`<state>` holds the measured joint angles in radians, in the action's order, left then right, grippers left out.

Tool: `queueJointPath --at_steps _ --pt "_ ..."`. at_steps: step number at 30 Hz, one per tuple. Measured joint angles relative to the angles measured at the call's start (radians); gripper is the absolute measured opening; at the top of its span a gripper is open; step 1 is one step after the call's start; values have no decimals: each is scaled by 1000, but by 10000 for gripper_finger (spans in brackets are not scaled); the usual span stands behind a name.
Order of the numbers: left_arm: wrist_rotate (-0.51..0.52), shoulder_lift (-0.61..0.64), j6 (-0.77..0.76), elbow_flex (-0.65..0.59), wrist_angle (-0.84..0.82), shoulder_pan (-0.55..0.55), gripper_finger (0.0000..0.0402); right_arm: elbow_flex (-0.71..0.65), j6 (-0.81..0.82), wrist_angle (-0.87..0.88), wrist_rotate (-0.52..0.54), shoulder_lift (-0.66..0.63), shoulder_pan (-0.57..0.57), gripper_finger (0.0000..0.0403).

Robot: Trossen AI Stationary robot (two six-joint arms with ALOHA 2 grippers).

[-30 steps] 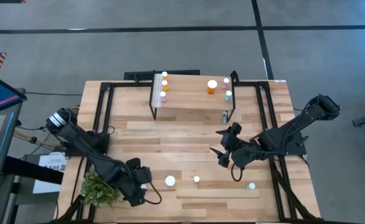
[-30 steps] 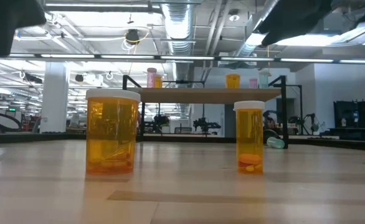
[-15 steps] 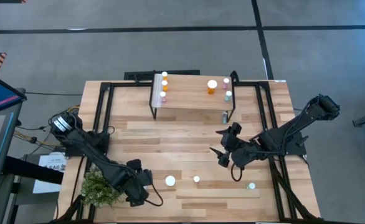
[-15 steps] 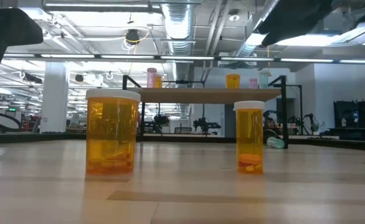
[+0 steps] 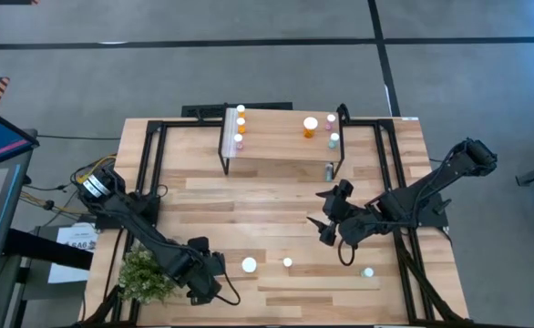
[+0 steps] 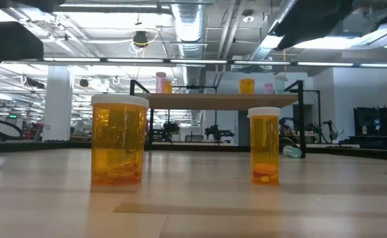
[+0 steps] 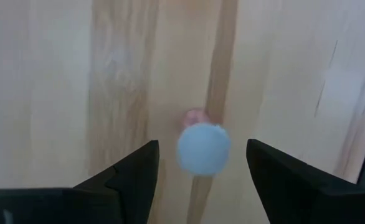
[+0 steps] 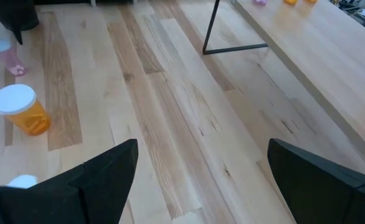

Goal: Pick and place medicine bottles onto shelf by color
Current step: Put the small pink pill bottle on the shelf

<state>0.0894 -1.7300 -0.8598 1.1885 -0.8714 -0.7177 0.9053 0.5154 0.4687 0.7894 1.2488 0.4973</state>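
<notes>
Here, the left tool (image 7: pixel 198 171) hangs released directly above a pink bottle (image 7: pixel 201 146) with a white cap at the counter's (image 5: pixel 249 196) near edge, jaws either side, not touching. The right tool (image 5: pixel 324 219) waits, also released, mid-counter. Six bottles stand on the shelf (image 5: pixel 281 146); two orange bottles (image 5: pixel 249 265) remain on the counter.

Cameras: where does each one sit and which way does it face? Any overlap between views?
High view: overhead, straight down on the table; both arms, shelf.
Low view: table height, level across to the shelf; two orange bottles up close, arm parts dark at the top.
Left wrist view: on the left hand, facing down at a pink bottle; open fingers show.
Right wrist view: on the right hand, across the table; open fingers show.
Shared: high and right wrist both show the large orange bottle.
</notes>
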Motion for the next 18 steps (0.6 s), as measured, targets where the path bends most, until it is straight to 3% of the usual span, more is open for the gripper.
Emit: queueJointPath --at_steps 6,18 --pt "2 -7 10 0 22 4 211 0 0 2 -3 0 0 377" --pt "2 -6 22 0 20 4 130 0 0 2 -4 0 0 377"
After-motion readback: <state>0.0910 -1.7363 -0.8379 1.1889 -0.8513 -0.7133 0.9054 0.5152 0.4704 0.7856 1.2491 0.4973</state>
